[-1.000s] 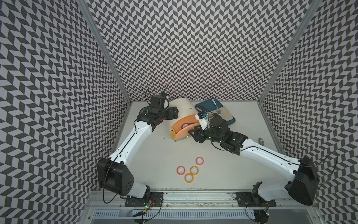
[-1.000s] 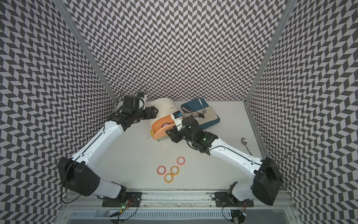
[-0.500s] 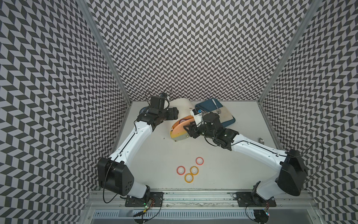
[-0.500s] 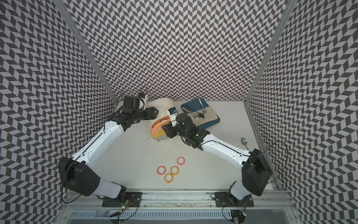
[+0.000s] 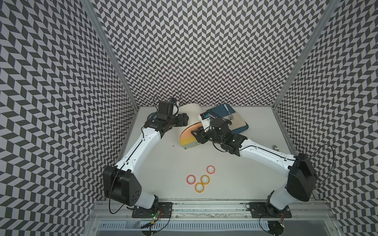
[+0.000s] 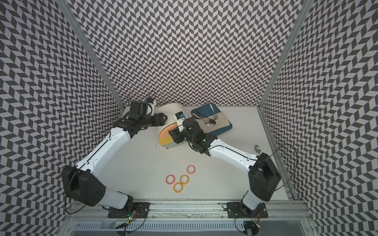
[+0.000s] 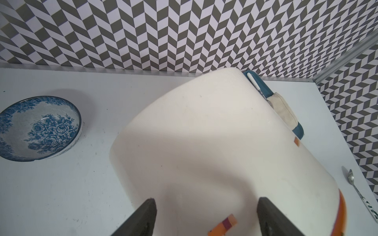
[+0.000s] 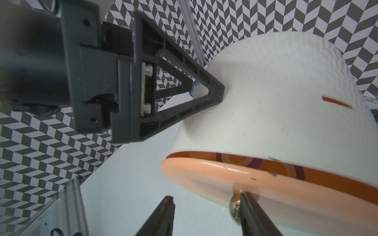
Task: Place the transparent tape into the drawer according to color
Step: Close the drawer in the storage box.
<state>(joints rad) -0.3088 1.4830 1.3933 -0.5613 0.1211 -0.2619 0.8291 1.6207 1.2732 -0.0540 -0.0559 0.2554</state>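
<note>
Flanking drawer (image 5: 185, 139) — left hand (image 5: 185, 119), right hand (image 5: 196, 137)

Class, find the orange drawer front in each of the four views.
In a top view: drawer front, mid-table.
In a top view: drawer front, mid-table too.
Left wrist: thin orange edge.
Right wrist: fills the foreground.
Shared landmark: white case holding it.

A white worktop (image 5: 163, 159) is walled on three sides by black-and-white chevron-patterned panels (image 5: 204, 51). Near its far left corner sits a round ceramic bowl with a blue floral print (image 7: 38, 128). At the far edge, right of centre, lies a dark blue rectangular tray (image 6: 201, 112) carrying a beige cloth (image 6: 223, 122), metal spoons (image 6: 214, 116) and a white-handled utensil (image 6: 211, 108). A lone metal spoon (image 6: 257, 147) lies by the right edge.
</note>
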